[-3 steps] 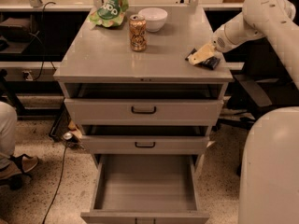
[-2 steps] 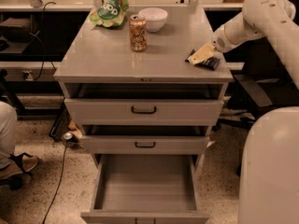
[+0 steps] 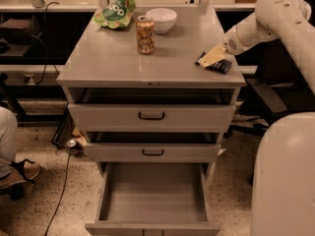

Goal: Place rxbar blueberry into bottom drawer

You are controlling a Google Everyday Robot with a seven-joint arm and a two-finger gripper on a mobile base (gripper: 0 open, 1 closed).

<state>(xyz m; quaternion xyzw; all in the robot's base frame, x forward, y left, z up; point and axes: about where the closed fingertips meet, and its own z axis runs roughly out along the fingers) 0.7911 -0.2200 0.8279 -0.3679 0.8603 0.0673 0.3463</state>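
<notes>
The rxbar blueberry, a flat dark bar, lies on the grey cabinet top near its right front corner. My gripper has come in from the right on the white arm and sits right on the bar's left end, low over the top. The bar is partly hidden under it. The bottom drawer is pulled wide open at the foot of the cabinet, and its flat grey floor is bare.
A tan soda can stands near the middle of the top, and a white bowl and a green chip bag stand at the back of the top. The two upper drawers are slightly open. A person's leg and shoe are at left. My white body is at right.
</notes>
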